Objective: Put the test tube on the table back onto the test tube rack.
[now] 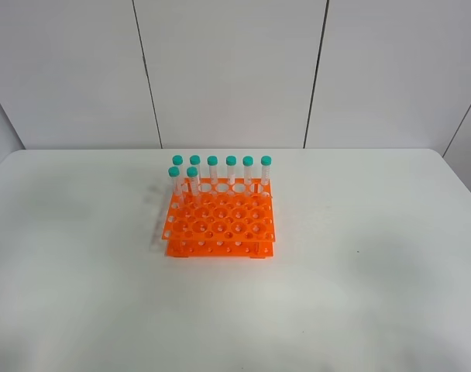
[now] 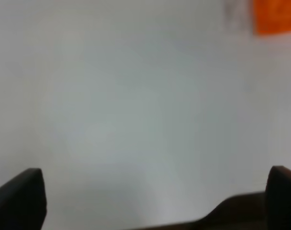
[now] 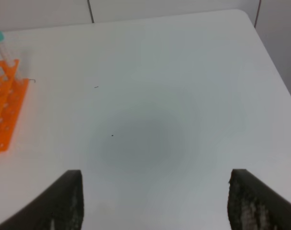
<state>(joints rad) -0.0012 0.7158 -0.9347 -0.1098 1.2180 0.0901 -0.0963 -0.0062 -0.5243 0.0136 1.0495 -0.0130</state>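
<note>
white table (image 1: 359,271) | orange rack (image 1: 220,225) centre | eight tubes (image 1: 212,172) upright

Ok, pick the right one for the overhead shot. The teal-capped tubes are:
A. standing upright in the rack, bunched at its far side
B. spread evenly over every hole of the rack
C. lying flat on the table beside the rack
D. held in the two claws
A: the test tubes stand upright along the far rows of the orange test tube rack, its nearer holes are empty, and no tube lies on the table in that view.
</note>
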